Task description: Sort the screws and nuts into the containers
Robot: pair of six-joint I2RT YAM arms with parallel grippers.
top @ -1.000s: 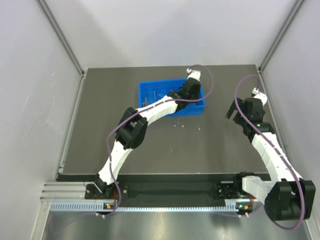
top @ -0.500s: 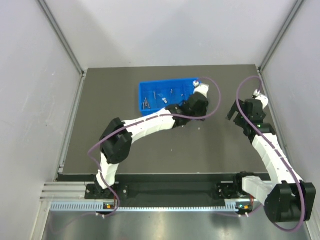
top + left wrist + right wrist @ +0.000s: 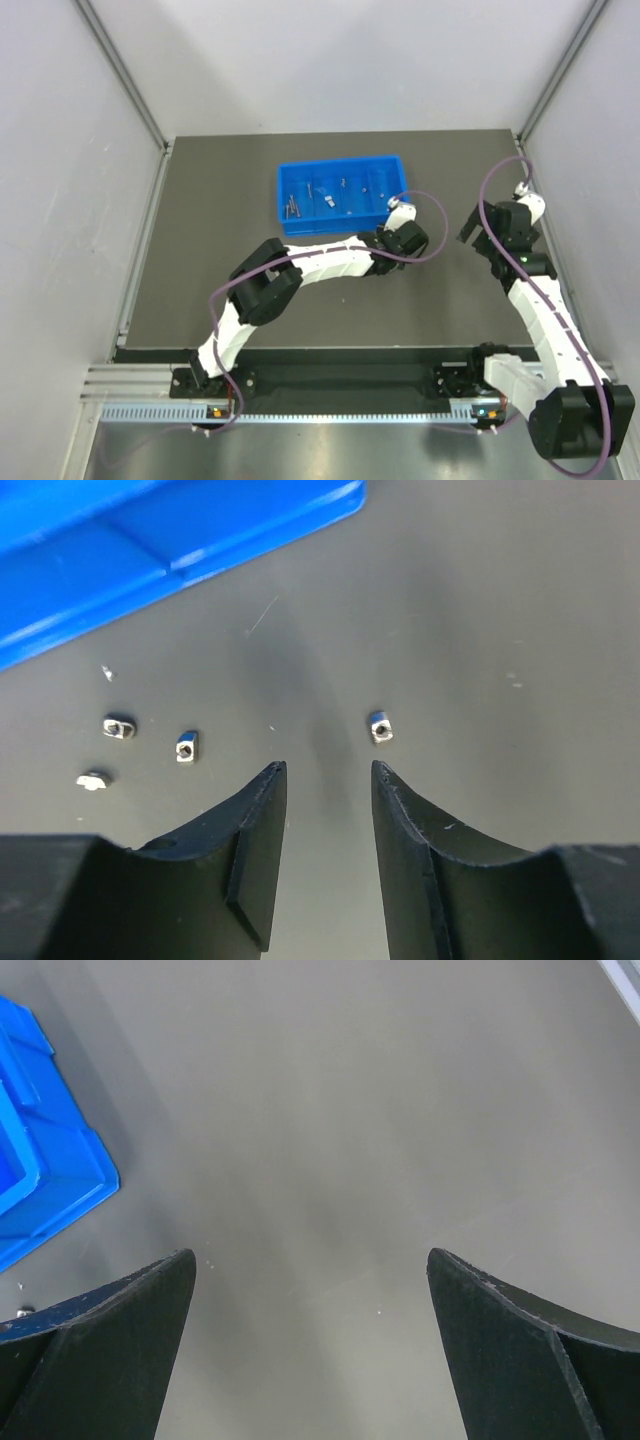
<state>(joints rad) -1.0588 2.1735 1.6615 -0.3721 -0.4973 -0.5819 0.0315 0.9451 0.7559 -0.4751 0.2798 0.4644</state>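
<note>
the top view looks steeply down from high above the near edge, taking in the whole counter and the blue tray. the left wrist view sits low and close, looking past the left claw at the tray's corner. the right wrist view looks down between the right claw, higher up, with the same tray at its left edge.

At left gripper: gap between fingers holds only bare table. One nut just ahead of one fingertip, three small fasteners outside the other. Blue tray wall blocks farther ahead. Right gripper: spread wide, table free ahead, tray corner off to one side.
</note>
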